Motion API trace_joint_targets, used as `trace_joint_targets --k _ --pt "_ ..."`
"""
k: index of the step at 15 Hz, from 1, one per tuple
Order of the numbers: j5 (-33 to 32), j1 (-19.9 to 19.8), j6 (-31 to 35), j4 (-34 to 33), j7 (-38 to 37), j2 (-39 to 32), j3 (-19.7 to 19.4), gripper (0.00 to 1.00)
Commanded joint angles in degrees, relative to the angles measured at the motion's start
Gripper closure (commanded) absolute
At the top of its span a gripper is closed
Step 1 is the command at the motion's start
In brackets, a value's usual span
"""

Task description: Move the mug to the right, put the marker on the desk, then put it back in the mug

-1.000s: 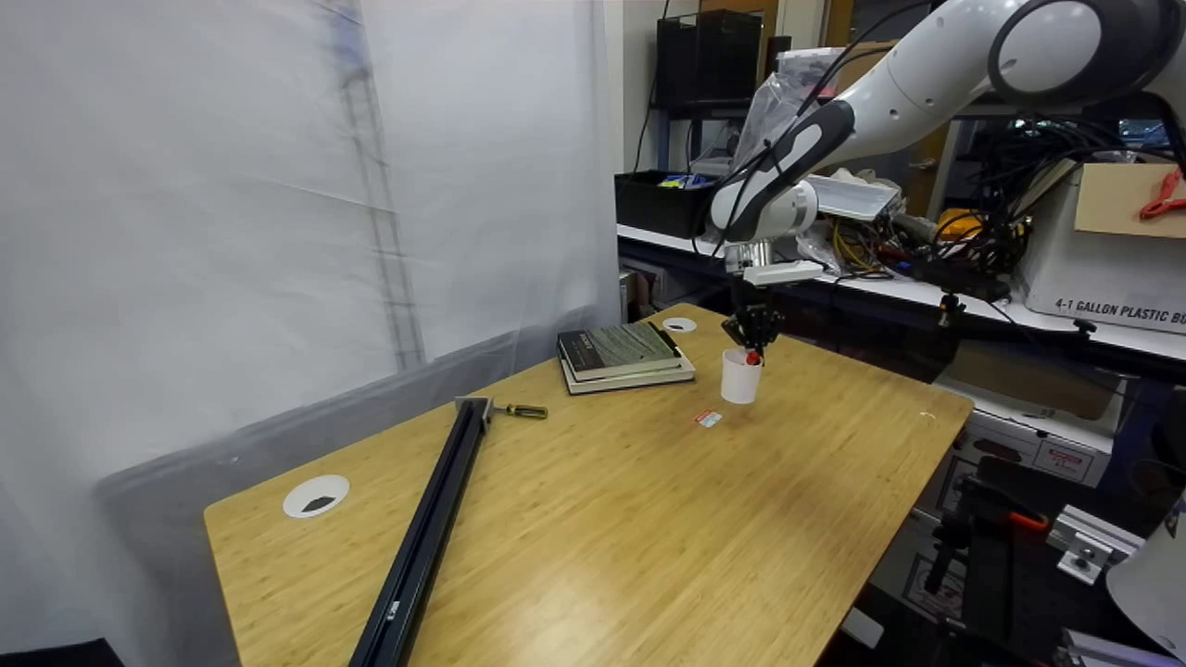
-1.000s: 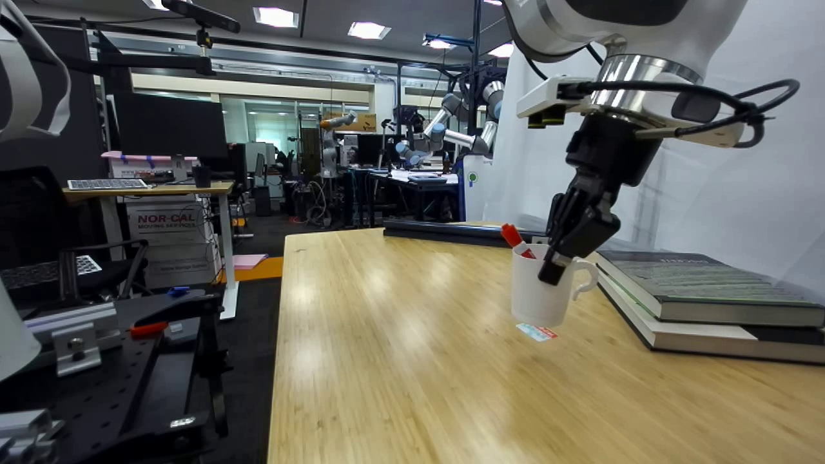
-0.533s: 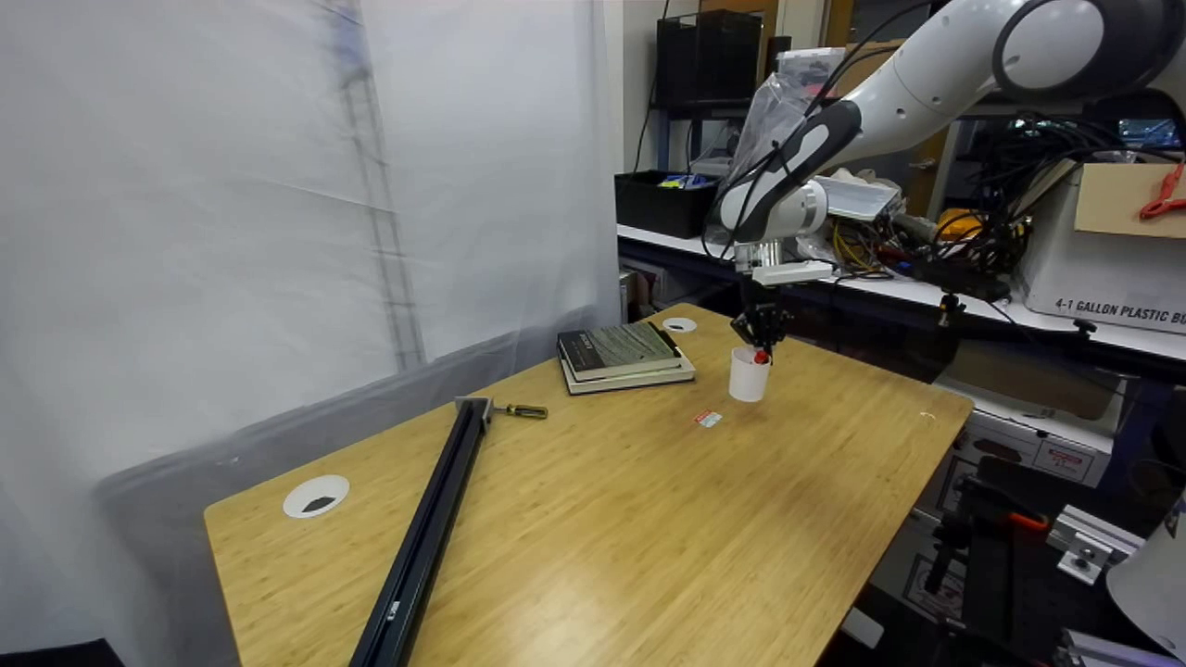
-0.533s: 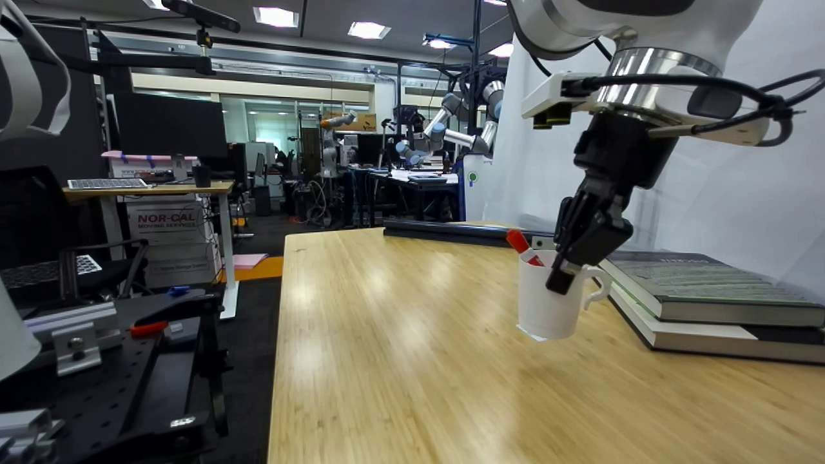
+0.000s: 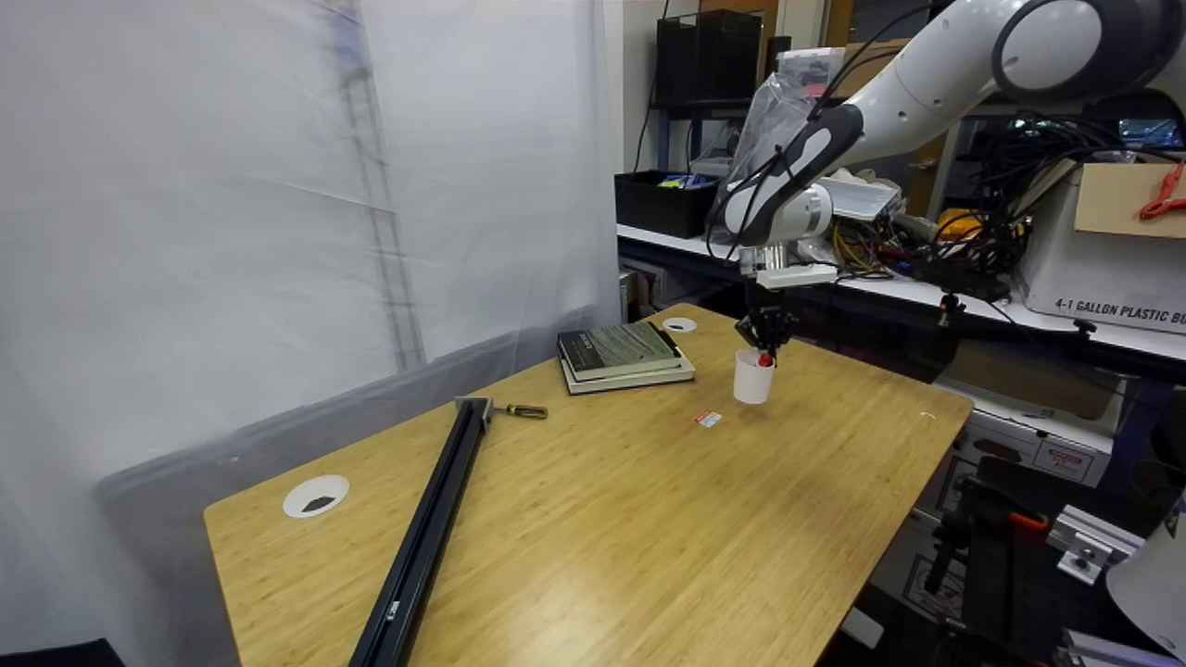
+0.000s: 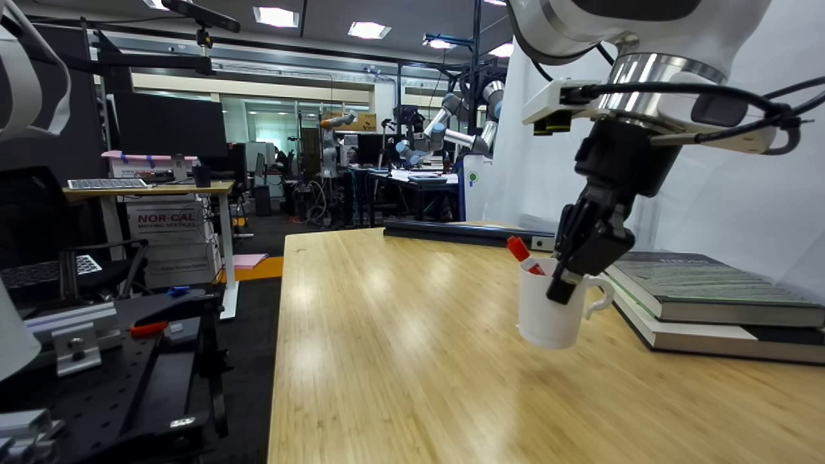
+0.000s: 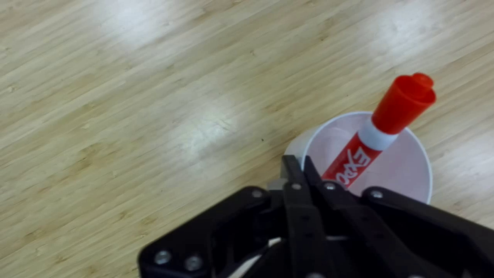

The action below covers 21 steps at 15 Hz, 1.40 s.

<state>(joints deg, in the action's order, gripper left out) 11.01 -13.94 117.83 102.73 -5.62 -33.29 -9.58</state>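
Note:
The white mug [image 5: 751,384] hangs from or stands at my gripper near the far right part of the light-wood desk [image 5: 602,519]. Whether its base touches the wood I cannot tell. In the wrist view my gripper [image 7: 298,159] is shut on the rim of the mug [image 7: 405,173], one finger inside the wall and one outside. The red marker [image 7: 355,158] leans inside the mug, its cap above the rim and its lower end hidden behind the fingers. In an exterior view the handle of the mug [image 6: 546,322] points toward the books, and the marker [image 6: 517,249] tilts away from the gripper.
Two stacked books [image 5: 625,357] lie beside the mug, close to its handle. A long black bar [image 5: 426,528] and a screwdriver [image 5: 523,411] rest farther along the desk. A small paper scrap [image 5: 708,419] lies near the mug. A grey curtain [image 5: 278,232] borders the desk.
Mug, marker and gripper have moved together, rightward in both exterior views, with most of the shift in the first half second. Lately the mug has sunk slightly. The grip is unchanged.

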Motion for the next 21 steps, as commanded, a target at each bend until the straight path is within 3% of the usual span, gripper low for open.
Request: trace_joint_targets --k 1,21 --pt "0.6 -0.5 1.3 0.5 0.7 0.3 0.5 0.99" --pt "0.6 -0.4 2.7 -0.6 0.8 -2.5 1.1 0.99"
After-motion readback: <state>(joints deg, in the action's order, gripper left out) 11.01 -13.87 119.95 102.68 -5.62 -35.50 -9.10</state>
